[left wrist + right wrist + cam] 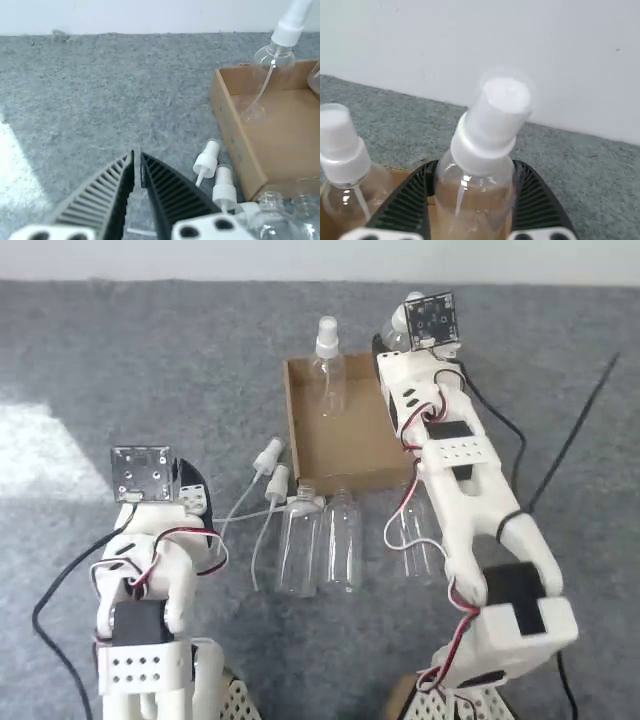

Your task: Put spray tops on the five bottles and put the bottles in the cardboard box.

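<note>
Now 1 capped bottle (476, 192) is clamped in the right claw (472, 172) at the cardboard box (340, 445) corner; the left claw (137, 156) is held almost together.

A grey carpet-like mat (150, 360) meets a white wall (150, 15), with what seems a sunlit patch (30, 450).

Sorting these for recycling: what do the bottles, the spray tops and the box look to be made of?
Bottles: probably clear glossy plastic; you can see through them, and they catch highlights. Spray tops: white opaque plastic, matte. Box: brown cardboard, dull, with a thick cut rim.
</note>
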